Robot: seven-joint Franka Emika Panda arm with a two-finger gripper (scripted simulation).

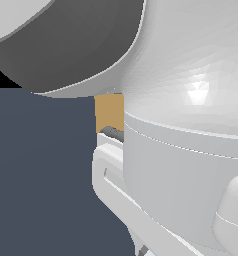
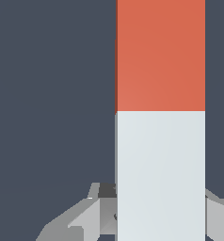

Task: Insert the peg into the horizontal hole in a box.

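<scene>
- wrist view: peg point(image 2: 160, 117) filling the frame lengthwise, orange-red part meeting pale grey-white part at a straight line.
- gripper point(image 2: 151, 216) fingers point(image 2: 81, 219) showing on both sides of the pale end, close against it; clamped or merely alongside, cannot tell.
- exterior view: mostly blocked by white and dark arm housing point(image 1: 191, 125).
- box point(image 1: 109, 113) only a tan sliver between arm parts; hole hidden.
- worktop point(image 1: 41, 175) dark blue-grey, far edge in sight but corners out of sight, so placing uncertain.

1. You see a plain dark slate-blue desk point(image 1: 41, 170) filling the exterior view's left, flat and unmarked.
2. In the wrist view the same dark desk surface point(image 2: 48, 94) forms the backdrop.
3. A black patch of background point(image 1: 1, 77) shows above the desk's far edge.
</scene>
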